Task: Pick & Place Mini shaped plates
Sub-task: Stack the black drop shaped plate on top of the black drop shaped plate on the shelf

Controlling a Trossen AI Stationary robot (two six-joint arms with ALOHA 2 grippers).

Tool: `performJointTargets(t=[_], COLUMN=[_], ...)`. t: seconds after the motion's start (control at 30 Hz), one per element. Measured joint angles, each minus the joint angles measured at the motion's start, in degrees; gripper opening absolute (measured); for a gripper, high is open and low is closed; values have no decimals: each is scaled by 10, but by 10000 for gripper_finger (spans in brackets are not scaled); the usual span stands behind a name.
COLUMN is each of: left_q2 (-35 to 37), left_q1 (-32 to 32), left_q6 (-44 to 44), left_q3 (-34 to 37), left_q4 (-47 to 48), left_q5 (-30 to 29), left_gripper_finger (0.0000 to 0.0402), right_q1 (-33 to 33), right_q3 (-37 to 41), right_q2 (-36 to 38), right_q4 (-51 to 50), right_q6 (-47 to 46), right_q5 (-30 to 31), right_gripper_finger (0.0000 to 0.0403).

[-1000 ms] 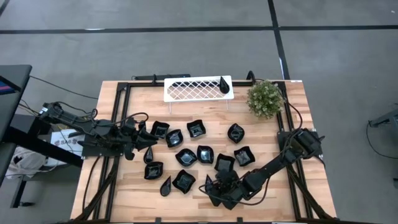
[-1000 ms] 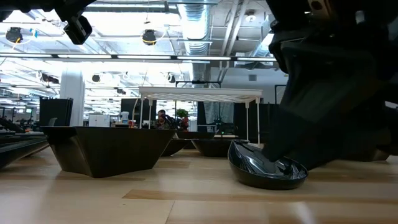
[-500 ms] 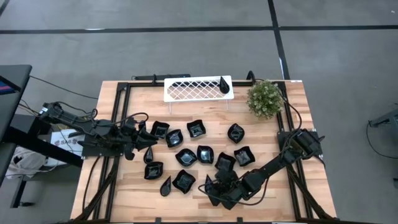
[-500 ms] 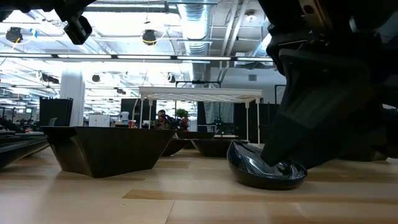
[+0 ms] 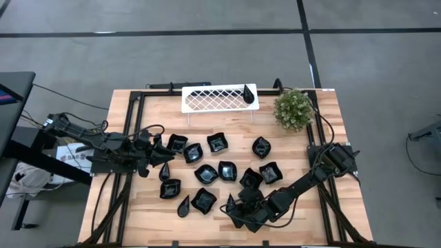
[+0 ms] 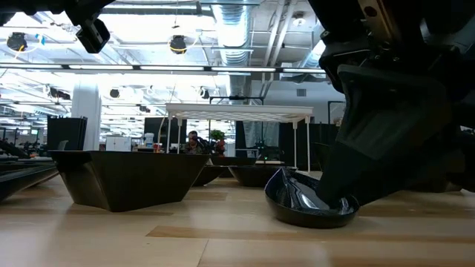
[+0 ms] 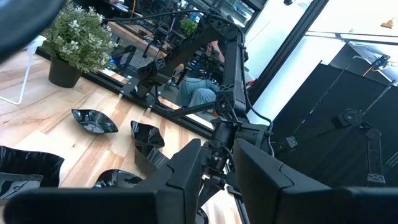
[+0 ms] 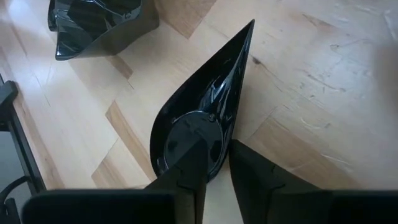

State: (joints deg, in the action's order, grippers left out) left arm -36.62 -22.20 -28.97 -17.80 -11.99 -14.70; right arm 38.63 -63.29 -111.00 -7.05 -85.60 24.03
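Several glossy black mini shaped plates (image 5: 207,173) lie spread over the middle of the wooden table. One teardrop plate (image 5: 248,93) rests in the white lattice tray (image 5: 213,98) at the far edge. Near the front edge my right gripper (image 5: 236,205) slants down onto another teardrop plate (image 8: 205,106), closing on its rim. In the low view that plate (image 6: 297,204) sits tipped on the wood. My left gripper (image 5: 156,156) hovers at the table's left side, open, with nothing between its fingers (image 7: 186,180). My right gripper has the teardrop plate's rim (image 8: 225,144) at its rounded end. One finger (image 8: 186,165) is inside the dish and the other (image 8: 252,171) is outside the wall. The fingers slant down from the table's right. The plate's underside (image 6: 308,219) rests on the wood, tipped.
A green bushy plant (image 5: 293,109) stands at the far right corner. A squarish plate (image 8: 99,25) lies close beside the one under my right gripper, and a large one (image 6: 122,178) sits toward the left. Black frame rails and cables run along the table's edges.
The teardrop plate under my right gripper has slid a little sideways along the wood and tipped, one side of its rim rising. The right gripper has stayed in place over it. My left arm has kept still.
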Motion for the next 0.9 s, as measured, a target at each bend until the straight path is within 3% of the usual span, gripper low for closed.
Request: performJointTargets(t=[0.5,0.9], left_q2=[0,0], left_q1=[0,0], left_q6=[0,0], left_q3=[0,0], left_q4=[0,0], left_q5=[0,0], left_gripper_finger=[97,97], right_q1=[0,0], right_q3=[-6,-44], right_q2=[-1,-2], right_q4=[0,-12], right_q6=[-6,2], right_q5=[-6,-6], right_gripper_finger=[4,3])
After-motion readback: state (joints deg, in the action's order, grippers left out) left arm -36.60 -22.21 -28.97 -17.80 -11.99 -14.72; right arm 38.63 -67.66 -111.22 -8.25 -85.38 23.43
